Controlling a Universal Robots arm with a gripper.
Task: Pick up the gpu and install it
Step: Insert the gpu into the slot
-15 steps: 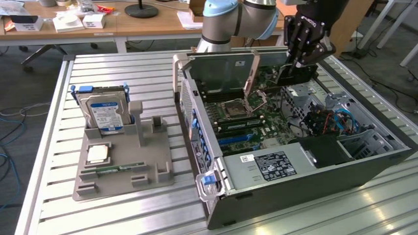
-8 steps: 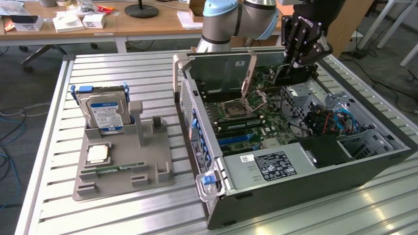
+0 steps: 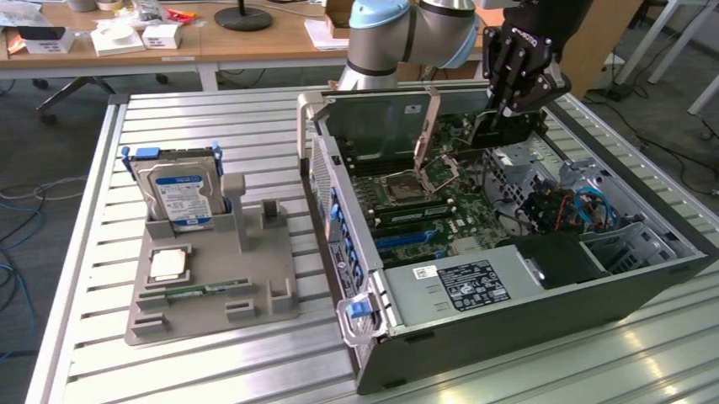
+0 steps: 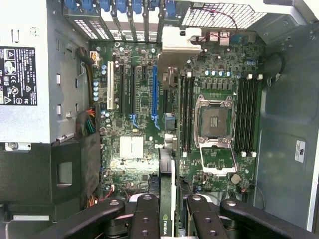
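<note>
My gripper point(image 3: 508, 111) hangs over the far part of the open computer case point(image 3: 629, 286), shut on the gpu point(image 3: 501, 133), a dark flat card held on edge above the motherboard point(image 3: 450, 198). In the wrist view the black fingers point(image 4: 144, 216) clamp the gpu point(image 4: 168, 169) from both sides. The card runs edge-on away from the camera, and its silver bracket point(image 4: 180, 40) is at the far end near the case's rear slot openings. It hovers clear of the board, roughly in line with the strip between the blue expansion slot point(image 4: 154, 94) and the memory slots point(image 4: 185, 112).
A grey holder tray point(image 3: 208, 286) on the slatted table at the exterior view's left carries a blue-labelled hard drive point(image 3: 178, 195), a processor point(image 3: 168, 265) and a green memory stick point(image 3: 208, 290). Inside the case are the power supply point(image 3: 472, 284), the open processor socket point(image 4: 215, 122) and cables point(image 3: 567, 210).
</note>
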